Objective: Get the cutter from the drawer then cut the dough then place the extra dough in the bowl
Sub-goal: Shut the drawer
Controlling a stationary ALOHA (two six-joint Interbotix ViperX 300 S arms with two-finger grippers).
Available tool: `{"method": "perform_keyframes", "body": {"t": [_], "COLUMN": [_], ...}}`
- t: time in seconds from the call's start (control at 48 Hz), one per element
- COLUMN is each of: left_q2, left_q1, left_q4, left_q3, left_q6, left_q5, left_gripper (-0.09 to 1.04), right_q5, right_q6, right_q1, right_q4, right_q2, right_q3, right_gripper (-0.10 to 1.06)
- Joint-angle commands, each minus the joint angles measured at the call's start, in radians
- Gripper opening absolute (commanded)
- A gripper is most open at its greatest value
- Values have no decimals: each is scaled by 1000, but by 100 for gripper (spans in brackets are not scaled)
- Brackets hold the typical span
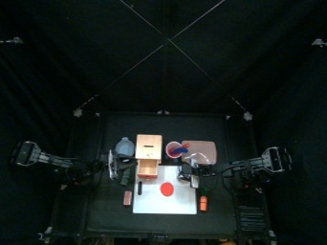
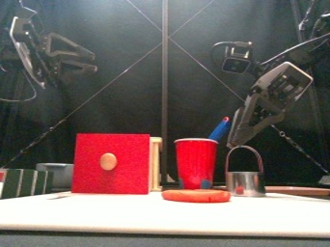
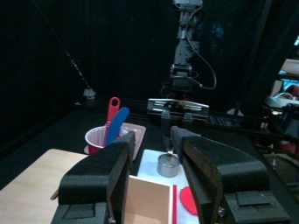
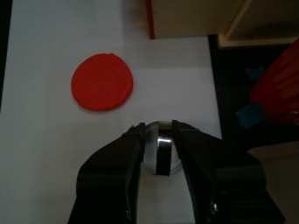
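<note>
Red dough disc (image 4: 103,83) is lying flat on the white cutting board (image 4: 176,70). The right gripper (image 4: 160,131) is over the same board, jaws pinched in close on the metal cutter (image 4: 162,153), which is near the dough but not touching it. Just off the board's edges you can see the wooden box (image 4: 263,22) and the red cup (image 4: 281,79).

I log a red cup (image 2: 196,162) holding a blue knife (image 3: 108,133) and a red knife (image 3: 115,108), behind the white cutting board (image 2: 165,214).
</note>
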Motion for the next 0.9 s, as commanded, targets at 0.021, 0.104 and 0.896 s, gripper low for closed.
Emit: {"method": "perform_keyframes", "body": {"t": [0.021, 0.104, 0.896], "left_q2": [8, 20, 302], "left_q1": [67, 150, 617], "left_q4": [-11, -25, 374], "left_q3": [-49, -80, -583], "left_q6": [3, 0, 3], "left_q5": [3, 57, 973], "left_gripper": [78, 78, 78], "right_q5": [-25, -26, 9], "right_q6": [-8, -15, 0], "right_q1": [-2, 5, 104], "right_q4": [-21, -63, -198], "right_q2": [8, 46, 445], "right_q3": [-77, -135, -538], "right_gripper": [71, 71, 35]}}
